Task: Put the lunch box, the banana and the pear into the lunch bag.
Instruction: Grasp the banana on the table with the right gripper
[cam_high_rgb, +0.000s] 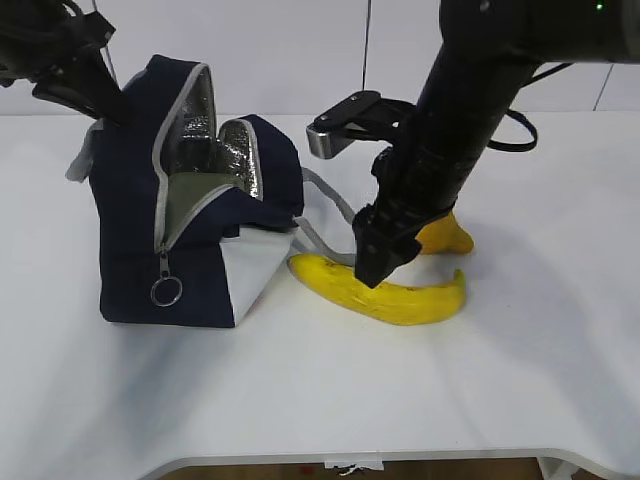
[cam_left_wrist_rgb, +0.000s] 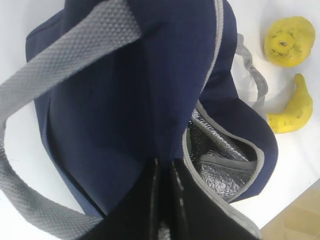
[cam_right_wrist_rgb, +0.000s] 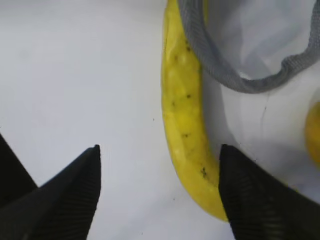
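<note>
While the lunch bag stands unzipped on the table, my left gripper has its jaws pinched on the bag's back edge, propping it open. I see the banana and pear lying outside, banana touching the bag. My right gripper hovers wide-jawed over the banana. The lunch box is visible inside the bag.

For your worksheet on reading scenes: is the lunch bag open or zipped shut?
Open. The lunch bag has its zipper undone along the top, and the silver lining shows inside.
</note>
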